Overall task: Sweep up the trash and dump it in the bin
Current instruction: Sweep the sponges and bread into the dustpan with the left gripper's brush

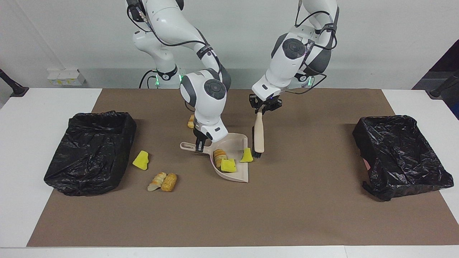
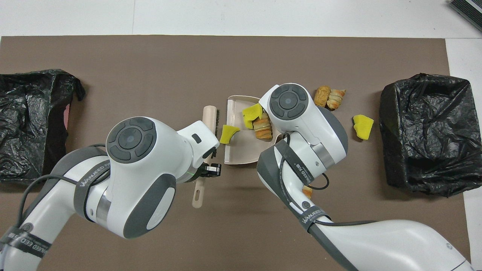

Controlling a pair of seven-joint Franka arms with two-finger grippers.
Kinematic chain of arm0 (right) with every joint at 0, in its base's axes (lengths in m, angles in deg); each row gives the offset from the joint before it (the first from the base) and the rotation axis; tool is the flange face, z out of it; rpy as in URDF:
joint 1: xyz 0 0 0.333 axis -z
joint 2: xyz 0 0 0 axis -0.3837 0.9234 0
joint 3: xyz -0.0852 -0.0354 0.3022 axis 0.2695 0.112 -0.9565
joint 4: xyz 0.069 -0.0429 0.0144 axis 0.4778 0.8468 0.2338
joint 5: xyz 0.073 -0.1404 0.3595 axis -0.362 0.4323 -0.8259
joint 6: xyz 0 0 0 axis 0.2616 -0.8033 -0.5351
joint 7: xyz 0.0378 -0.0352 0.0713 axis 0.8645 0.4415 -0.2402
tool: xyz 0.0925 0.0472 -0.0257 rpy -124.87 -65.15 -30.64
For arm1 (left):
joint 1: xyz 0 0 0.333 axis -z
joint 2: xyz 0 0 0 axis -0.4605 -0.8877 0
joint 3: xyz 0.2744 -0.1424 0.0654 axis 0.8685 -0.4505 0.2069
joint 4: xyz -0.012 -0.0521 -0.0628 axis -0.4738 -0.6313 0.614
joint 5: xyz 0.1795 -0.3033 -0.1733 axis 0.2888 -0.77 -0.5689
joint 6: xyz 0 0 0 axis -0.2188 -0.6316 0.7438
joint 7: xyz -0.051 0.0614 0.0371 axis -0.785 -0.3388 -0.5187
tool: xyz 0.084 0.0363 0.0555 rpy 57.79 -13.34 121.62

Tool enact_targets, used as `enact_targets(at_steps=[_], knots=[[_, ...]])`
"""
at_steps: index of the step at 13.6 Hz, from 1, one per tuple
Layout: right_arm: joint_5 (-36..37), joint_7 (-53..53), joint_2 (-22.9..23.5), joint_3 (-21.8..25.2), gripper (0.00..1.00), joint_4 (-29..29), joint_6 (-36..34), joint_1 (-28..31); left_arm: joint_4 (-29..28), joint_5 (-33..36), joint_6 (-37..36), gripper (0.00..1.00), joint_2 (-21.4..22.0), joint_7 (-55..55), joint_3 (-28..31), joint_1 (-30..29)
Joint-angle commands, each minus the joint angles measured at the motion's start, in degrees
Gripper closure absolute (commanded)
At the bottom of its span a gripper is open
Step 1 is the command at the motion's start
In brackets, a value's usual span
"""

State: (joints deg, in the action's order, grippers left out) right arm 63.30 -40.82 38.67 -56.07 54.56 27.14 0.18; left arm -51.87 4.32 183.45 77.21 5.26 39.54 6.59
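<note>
My right gripper (image 1: 199, 146) is shut on the handle of the beige dustpan (image 1: 235, 141), which lies on the mat mid-table. A bread roll (image 1: 219, 156) and a yellow sponge chunk (image 1: 228, 165) lie in the pan. A second sponge chunk (image 1: 246, 156) sits at the pan's open edge. My left gripper (image 1: 261, 110) is shut on the brush (image 1: 259, 132), held roughly level with its bristles down beside that chunk. Loose trash on the mat: a sponge chunk (image 1: 140, 160), two rolls (image 1: 163, 182) and one roll (image 1: 190, 122) nearer to the robots. In the overhead view the right arm hides its own gripper.
One black-bagged bin (image 1: 91, 150) stands at the right arm's end of the table and another (image 1: 401, 154) at the left arm's end. A brown mat (image 1: 287, 215) covers the middle of the table. The overhead view shows the pan (image 2: 239, 154) and the brush (image 2: 208, 116) side by side.
</note>
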Motion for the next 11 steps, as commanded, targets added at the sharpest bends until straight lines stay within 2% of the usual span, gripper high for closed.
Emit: enact_targets(at_steps=[1,3,5,8,9,11], knots=[[-0.6,-6.3,-2.8,-0.5,1.00,-0.3,-2.7,3.3,-1.7,1.1,1.7,1.00,-0.6,-1.6,-0.1,-5.5],[-4.0,-10.2,-3.9,-0.4,1.00,-0.6,-3.6,5.3,-4.8,1.1,8.5,1.00,-3.3,-4.1,-0.2,-5.6],[-4.3,-10.6,-4.3,-0.4,1.00,0.2,-2.7,5.6,-7.3,1.1,13.2,1.00,-4.5,-4.1,-0.2,-4.7],[-4.2,-11.2,-5.4,-0.4,1.00,1.9,-2.6,6.3,-9.5,1.1,12.6,1.00,-3.9,-2.8,-0.4,-3.0],[-4.3,-11.1,-5.3,-0.4,1.00,1.9,-2.5,7.2,-10.5,1.1,12.4,1.00,-2.9,-0.4,-0.2,-0.6],[-8.8,-11.5,-5.1,-0.4,1.00,1.9,-1.2,8.0,-9.7,2.5,10.6,1.00,-2.8,5.4,-0.1,0.4]])
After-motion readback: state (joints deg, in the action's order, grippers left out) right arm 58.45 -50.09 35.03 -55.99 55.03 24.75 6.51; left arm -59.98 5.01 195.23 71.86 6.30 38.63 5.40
